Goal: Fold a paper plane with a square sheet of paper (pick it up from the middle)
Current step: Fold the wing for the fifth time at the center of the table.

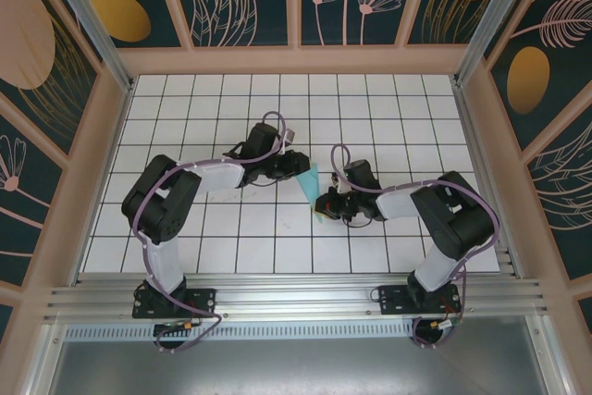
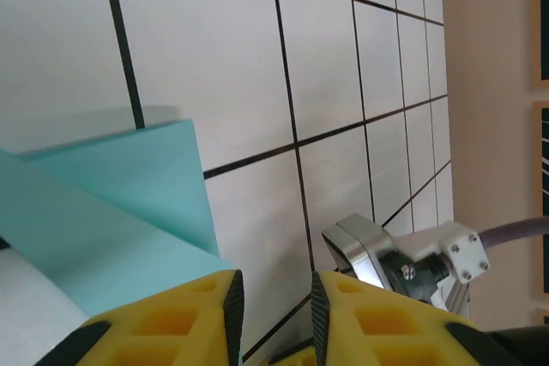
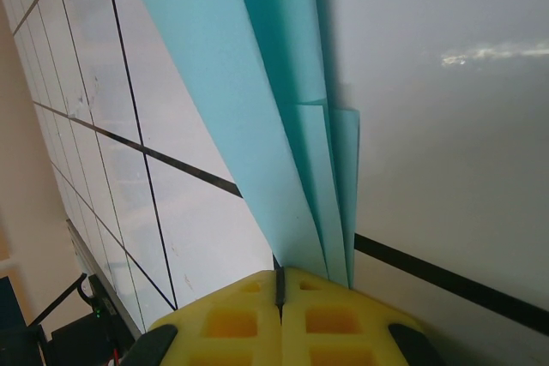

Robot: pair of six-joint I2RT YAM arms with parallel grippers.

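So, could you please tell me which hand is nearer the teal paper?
Right: the right hand is shut on the teal paper; the left hand is open, just beside its edge.

Light teal paper plane (image 1: 308,181), partly folded, layered flaps, table (image 1: 231,108) centre

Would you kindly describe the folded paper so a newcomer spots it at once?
Start at the white gridded table and go to its middle. There the right end effector pinches the folded paper, a slim wedge, the only light teal thing there.
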